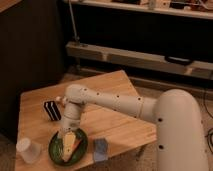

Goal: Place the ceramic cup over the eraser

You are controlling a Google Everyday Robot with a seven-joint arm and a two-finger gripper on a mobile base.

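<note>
1. Camera view: a light wooden bench (112, 82) stands on the floor, with dark shelving behind it.
2. The robot's white body (181, 131) stands off the bench's right corner. Its white arm (115, 103) reaches leftward across the middle of the bench top.
3. At the wrist the arm bends downward toward the near edge. The gripper (67, 134) points down over a green plate (54, 148).
4. Gripper state: whether it is apart or together cannot be told. It does not hold the cup or the eraser.
5. The green plate sits at the near edge of the bench, left of centre. A pale yellowish shape (68, 143) lies on it directly under the gripper. Whether that shape belongs to the gripper or is a separate item cannot be told.
6. The ceramic cup (27, 150) stands upright at the near left corner of the bench. It is just left of the plate, and it is apart from the gripper.
7. The eraser (51, 110), black with thin white stripes, sits toward the left edge of the bench. It is farther back than the plate and just left of the wrist, and it is uncovered. It is well apart from the cup.
8. A blue square pad (100, 149) lies flat at the near edge, just right of the plate.
</note>
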